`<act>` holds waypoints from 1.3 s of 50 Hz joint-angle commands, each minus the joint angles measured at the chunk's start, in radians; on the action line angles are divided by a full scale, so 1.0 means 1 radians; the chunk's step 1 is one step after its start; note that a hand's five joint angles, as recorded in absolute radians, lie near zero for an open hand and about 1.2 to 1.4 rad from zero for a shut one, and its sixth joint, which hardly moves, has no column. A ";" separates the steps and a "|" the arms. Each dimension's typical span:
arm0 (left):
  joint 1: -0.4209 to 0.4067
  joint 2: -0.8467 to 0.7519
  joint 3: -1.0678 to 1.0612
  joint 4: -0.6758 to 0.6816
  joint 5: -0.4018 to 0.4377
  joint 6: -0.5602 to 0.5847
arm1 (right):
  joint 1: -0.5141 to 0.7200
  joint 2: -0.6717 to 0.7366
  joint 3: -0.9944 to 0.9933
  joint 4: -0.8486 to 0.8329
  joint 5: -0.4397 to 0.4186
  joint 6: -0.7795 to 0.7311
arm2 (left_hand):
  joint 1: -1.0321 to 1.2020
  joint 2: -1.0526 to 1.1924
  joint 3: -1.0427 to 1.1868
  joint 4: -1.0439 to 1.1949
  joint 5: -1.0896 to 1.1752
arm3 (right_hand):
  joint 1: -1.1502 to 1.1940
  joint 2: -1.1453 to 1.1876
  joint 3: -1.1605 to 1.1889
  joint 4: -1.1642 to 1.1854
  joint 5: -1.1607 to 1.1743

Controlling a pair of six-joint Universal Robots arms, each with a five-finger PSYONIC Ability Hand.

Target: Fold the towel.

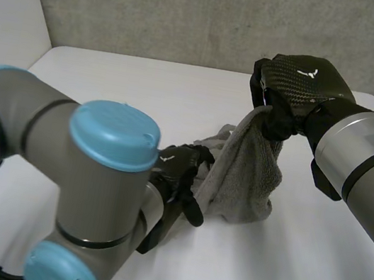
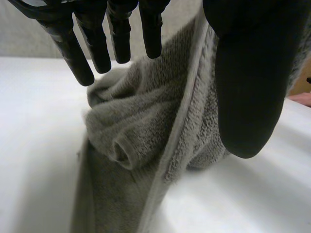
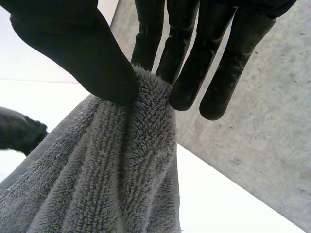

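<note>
A grey towel [image 1: 245, 171] hangs bunched from my right hand [image 1: 288, 92], which is lifted above the white table [image 1: 111, 77] and pinches the cloth's top end. In the right wrist view the thumb [image 3: 92, 53] presses the towel [image 3: 126, 170] against the fingers [image 3: 189, 82]. The towel's lower end rests crumpled on the table. My left hand [image 1: 184, 179] lies low beside that lower end. In the left wrist view its fingers [image 2: 104, 43] and thumb [image 2: 250, 87] are spread apart over the towel [image 2: 141, 126], with the cloth's hemmed edge running between them, not gripped.
A grey wall [image 1: 194, 12] rises behind the table's far edge. My left arm [image 1: 85, 188] fills the near left of the head view. Bare tabletop extends at the far left and near right.
</note>
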 commanded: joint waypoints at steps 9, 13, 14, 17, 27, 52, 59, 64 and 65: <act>0.073 -0.143 0.092 -0.057 -0.075 -0.102 | -0.012 0.003 0.045 -0.035 0.004 -0.014 | 1.081 1.081 1.081 1.081 1.080 | 0.435 0.224 0.213 0.204 0.242; 0.136 -0.117 0.061 -0.053 -0.123 -0.068 | -0.012 0.009 0.062 -0.029 0.000 -0.055 | 1.081 1.081 1.081 1.081 1.080 | 0.435 0.224 0.213 0.204 0.242; 0.160 -0.091 0.043 -0.049 -0.122 -0.020 | -0.012 0.021 0.079 -0.029 -0.004 -0.093 | 1.081 1.081 1.081 1.081 1.080 | 0.435 0.224 0.213 0.204 0.242; 0.194 -0.057 0.017 -0.043 -0.103 0.097 | -0.012 0.093 0.105 -0.014 -0.004 -0.205 | 1.081 1.081 1.081 1.081 1.080 | 0.435 0.224 0.213 0.204 0.242; 0.280 -0.051 0.073 -0.026 -0.014 0.379 | -0.001 0.309 0.010 -0.024 0.027 -0.442 | 1.081 1.081 1.081 1.081 1.080 | 0.435 0.224 0.213 0.204 0.242; 0.380 0.116 0.332 0.503 -0.006 0.722 | 0.000 0.247 -0.109 -0.815 0.138 -0.454 | 1.081 1.081 1.081 1.081 1.080 | 0.435 0.224 0.213 0.204 0.242; 0.381 0.172 -0.043 0.503 -0.002 0.725 | 0.002 0.293 -0.016 -0.584 0.042 -0.465 | 1.081 1.081 1.081 1.081 1.080 | 0.435 0.224 0.213 0.204 0.242; 0.378 0.175 -0.272 0.508 -0.002 0.739 | 0.006 0.372 0.056 -0.468 0.018 -0.462 | 1.081 1.081 1.081 1.081 1.080 | 0.435 0.224 0.213 0.204 0.242; 0.377 0.170 -0.328 0.506 -0.003 0.751 | 0.006 0.398 0.079 -0.445 0.013 -0.459 | 1.081 1.081 1.081 1.081 1.080 | 0.435 0.224 0.213 0.204 0.242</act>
